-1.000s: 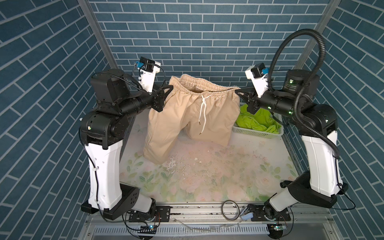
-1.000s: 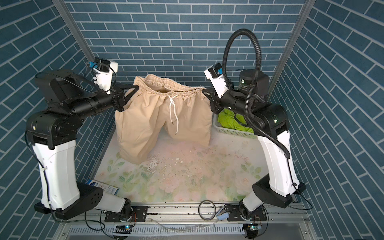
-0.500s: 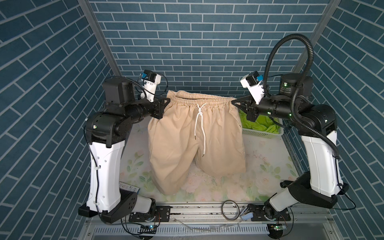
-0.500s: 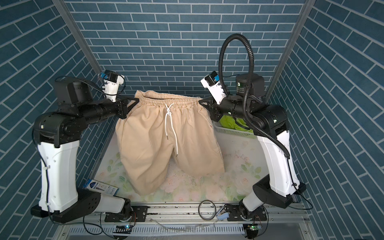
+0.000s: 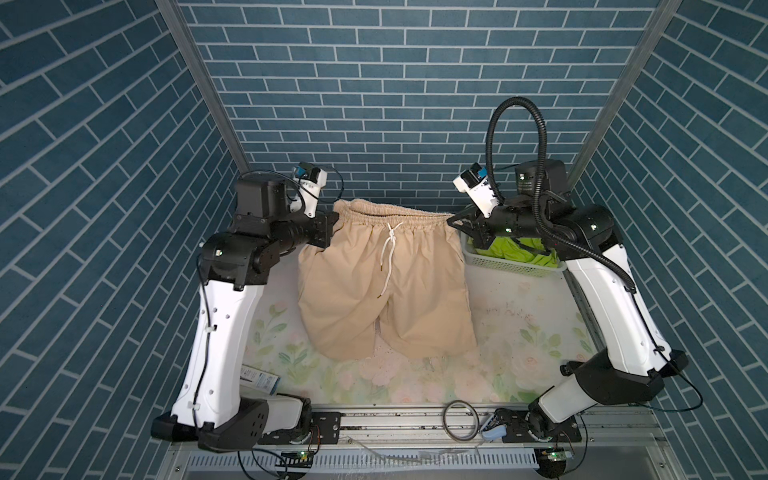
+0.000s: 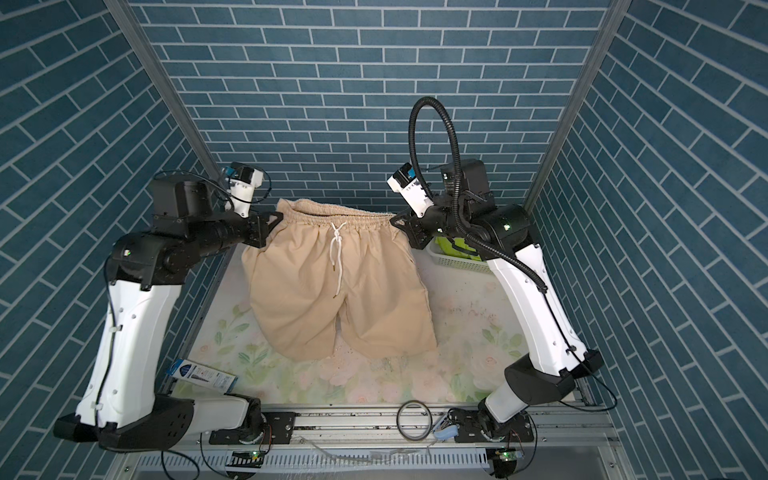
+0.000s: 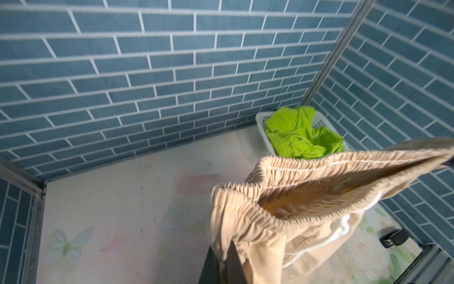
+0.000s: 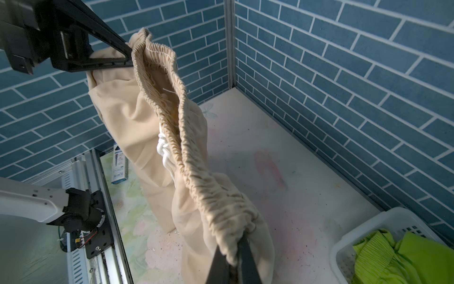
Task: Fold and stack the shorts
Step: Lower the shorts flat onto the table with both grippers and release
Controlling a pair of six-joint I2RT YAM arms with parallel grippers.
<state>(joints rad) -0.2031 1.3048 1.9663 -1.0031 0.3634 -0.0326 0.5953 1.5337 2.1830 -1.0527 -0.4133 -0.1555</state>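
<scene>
We see the beige shorts [image 5: 386, 286] held up and spread between both arms, their front and white drawstring [image 5: 388, 253] facing both top views. The left gripper [image 5: 335, 217] pinches one end of the gathered waistband [image 5: 395, 215]. In the left wrist view the cloth is caught between its dark fingers [image 7: 234, 268], which are pressed together on it. The right gripper [image 5: 449, 221] pinches the opposite end in the same way, and the right wrist view shows bunched elastic squeezed between its closed fingers.

Between the two grips the waistband sags a little and gapes open. The two legs hang down toward the front, and their hems reach the floral table cover [image 5: 519, 332]. We cannot tell how much of them rests on it.

The lime-green shorts [image 5: 515, 251] lie crumpled inside the white perforated basket [image 5: 498, 264] at the far right corner of the table, just beside the right gripper and apart from the beige pair. A blue-and-white box [image 6: 201, 376] lies near the left arm's base.
</scene>
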